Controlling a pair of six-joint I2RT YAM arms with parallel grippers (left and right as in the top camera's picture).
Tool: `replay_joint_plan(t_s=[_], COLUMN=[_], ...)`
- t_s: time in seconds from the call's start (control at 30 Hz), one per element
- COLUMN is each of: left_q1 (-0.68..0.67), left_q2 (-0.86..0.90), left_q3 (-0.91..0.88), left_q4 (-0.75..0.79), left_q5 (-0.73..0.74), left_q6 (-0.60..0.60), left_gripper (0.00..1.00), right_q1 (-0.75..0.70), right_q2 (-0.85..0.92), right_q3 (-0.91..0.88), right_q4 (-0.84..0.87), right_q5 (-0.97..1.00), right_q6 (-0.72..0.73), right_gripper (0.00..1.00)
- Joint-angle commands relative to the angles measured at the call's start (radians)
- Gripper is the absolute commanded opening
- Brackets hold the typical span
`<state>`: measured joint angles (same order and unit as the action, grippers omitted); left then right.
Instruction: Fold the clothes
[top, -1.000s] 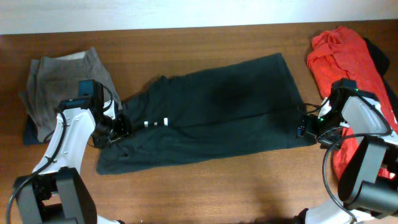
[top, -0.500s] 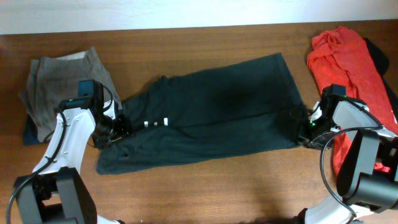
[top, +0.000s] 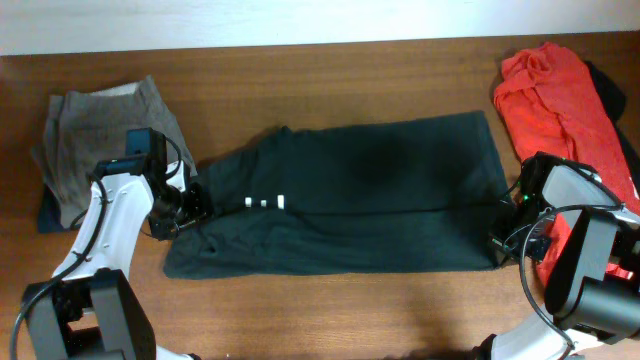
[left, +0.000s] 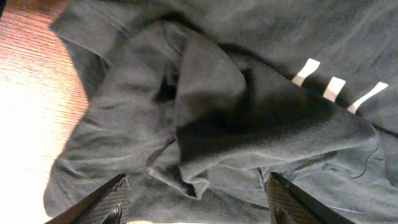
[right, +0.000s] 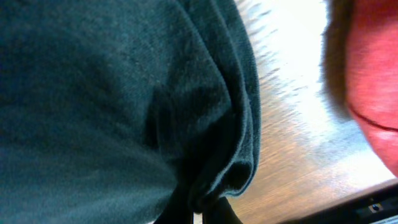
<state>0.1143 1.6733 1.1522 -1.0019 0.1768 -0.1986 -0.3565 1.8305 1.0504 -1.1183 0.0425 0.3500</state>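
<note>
1 brown wooden table, dark green garment spread flat, white wall behind

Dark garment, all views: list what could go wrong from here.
1. The dark garment is bunched into a raised fold under the open left gripper; closing there might catch only one layer and fold in the creases.
2. The right gripper pinches a gathered hem close to the red garment; a wide swing could drag that along.
</note>
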Motion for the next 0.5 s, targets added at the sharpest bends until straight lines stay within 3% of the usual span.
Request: replay_joint_plan(t_s=[0.0, 0.2, 0.23, 0.33, 0.47], left_q1=[0.002, -0.003, -0.009, -0.04, -0.079], left_q2=[-0.016, -0.034, -0.044, -0.069, -0.069], left_q3=[0.012, 0.042, 0.061, 0.149, 0.196], left_q4=[0.003, -0.002, -0.002, 0.01, 0.172], left_q5=[0.014, 0.026, 0.027, 0.026, 0.03], left_q6=[0.013, 0.066, 0.082, 0.126, 0.125], left_gripper=[0.7, 0.7, 0.7, 0.73, 0.75], right_q1=[-0.004, -0.004, -0.004, -0.004, -0.004], right_q2=[-0.021, -0.178, -0.225, -0.383, -0.481], right_q3=[-0.006, -0.004, -0.002, 0.01, 0.011], right_q4=[-0.003, -0.029, -0.032, -0.022, -0.001], right_q5=[0.072, 0.058, 0.053, 0.0, -0.012], right_q6=[0.059, 0.041, 0.031, -0.006, -0.047], right_gripper=[0.04, 0.06, 0.14, 0.67, 0.72])
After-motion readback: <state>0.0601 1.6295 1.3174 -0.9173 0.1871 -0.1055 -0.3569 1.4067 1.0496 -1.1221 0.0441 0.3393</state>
